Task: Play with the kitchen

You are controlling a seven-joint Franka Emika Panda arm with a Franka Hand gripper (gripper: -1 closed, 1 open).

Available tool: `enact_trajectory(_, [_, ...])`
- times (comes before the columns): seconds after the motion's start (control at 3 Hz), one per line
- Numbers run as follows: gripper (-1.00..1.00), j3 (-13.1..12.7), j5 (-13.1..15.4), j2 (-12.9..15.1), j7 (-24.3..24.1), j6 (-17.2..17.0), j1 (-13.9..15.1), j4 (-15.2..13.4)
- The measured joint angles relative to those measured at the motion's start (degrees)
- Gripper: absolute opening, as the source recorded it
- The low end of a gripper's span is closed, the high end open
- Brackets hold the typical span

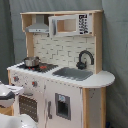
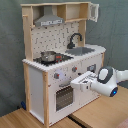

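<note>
The kitchen [image 1: 70, 106] is a white and light-wood toy unit with a grey hood [image 1: 39, 27], a small pot [image 1: 31, 61] on the stovetop, a sink [image 1: 72, 73] and a black faucet [image 1: 85, 57]. In the second exterior view the kitchen [image 2: 37, 82] stands on the left. My gripper [image 2: 80, 83] reaches in from the right, level with the knobs [image 2: 56, 76] and just above the oven door [image 2: 64, 97]. It sits close to the front panel, but contact cannot be judged. In the first exterior view only a white part of my arm [image 1: 7, 95] shows at the lower left.
The kitchen stands on a wooden table [image 2: 100, 112] in front of a grey curtain [image 2: 112, 30]. An upper cabinet door [image 2: 93, 11] hangs open at the top right in the second exterior view. The rounded counter end [image 1: 107, 77] sticks out to the first exterior view's right.
</note>
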State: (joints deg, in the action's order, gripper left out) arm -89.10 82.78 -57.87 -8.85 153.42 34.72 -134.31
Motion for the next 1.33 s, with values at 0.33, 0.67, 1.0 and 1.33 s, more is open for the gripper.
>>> enact_trajectory(0.33, [1.0,3.01,0.0,0.01,-0.02,0.13,-3.29,-3.65])
enact_trajectory(0.67, [1.0,6.46,0.0,0.01,-0.82,0.99,-4.59,-8.06])
enact_trajectory(1.0, [1.0,9.38,0.04,0.02,-2.05,4.75,-1.74,-9.29])
enact_trajectory(1.33, [1.0,9.56,0.73,-0.01,-2.19,9.0,1.82,-7.64])
